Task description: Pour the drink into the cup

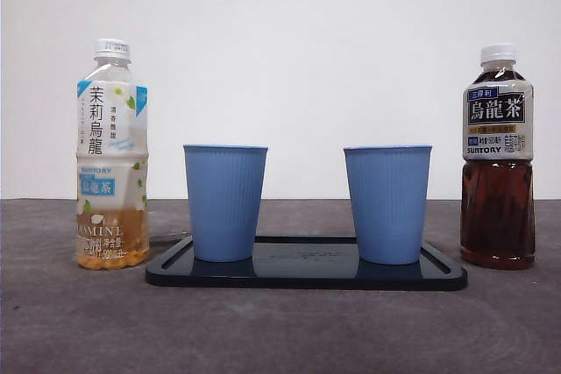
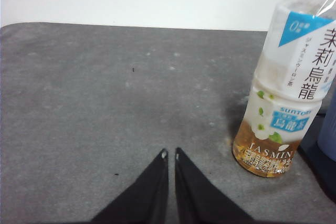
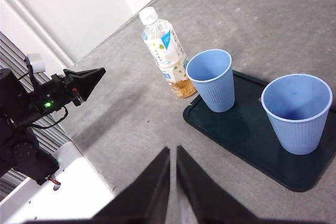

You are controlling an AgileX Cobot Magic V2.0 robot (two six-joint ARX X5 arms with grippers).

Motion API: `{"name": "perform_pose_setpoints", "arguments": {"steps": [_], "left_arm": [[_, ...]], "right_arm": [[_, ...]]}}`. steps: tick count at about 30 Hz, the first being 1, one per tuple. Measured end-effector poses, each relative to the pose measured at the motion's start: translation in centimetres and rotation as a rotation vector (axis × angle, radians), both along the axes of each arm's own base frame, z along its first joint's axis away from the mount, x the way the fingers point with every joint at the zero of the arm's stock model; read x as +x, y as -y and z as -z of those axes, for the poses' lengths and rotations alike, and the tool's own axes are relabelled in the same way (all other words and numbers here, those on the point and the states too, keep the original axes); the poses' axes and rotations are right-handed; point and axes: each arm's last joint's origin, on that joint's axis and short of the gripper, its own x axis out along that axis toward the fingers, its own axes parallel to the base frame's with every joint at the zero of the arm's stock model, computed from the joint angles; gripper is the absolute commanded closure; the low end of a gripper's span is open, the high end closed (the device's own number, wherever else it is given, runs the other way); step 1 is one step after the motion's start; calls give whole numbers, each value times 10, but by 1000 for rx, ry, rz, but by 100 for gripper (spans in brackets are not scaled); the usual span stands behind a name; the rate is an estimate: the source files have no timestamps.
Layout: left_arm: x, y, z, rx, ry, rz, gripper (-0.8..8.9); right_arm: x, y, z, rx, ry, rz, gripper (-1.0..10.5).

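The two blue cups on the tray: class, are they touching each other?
Apart. The front view shows the left cup and the right cup standing upright on the dark tray with white wall and bare tray visible between them.

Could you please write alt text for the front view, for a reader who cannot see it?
Two ribbed blue paper cups, one left and one right, stand upright on a flat black tray on a grey table. A white-capped jasmine tea bottle stands left of the tray, a dark oolong tea bottle right; no end effector shows.
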Motion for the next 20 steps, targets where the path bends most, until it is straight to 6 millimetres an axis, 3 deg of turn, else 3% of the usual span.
{"name": "perform_pose_setpoints", "arguments": {"steps": [17,20], "left_arm": [[0,0,0,0,1,0,794],[0,0,0,0,1,0,794]], "right_arm": [[0,0,0,0,3,1,930],[-2,4,-2,-24,66,73,931]]}}
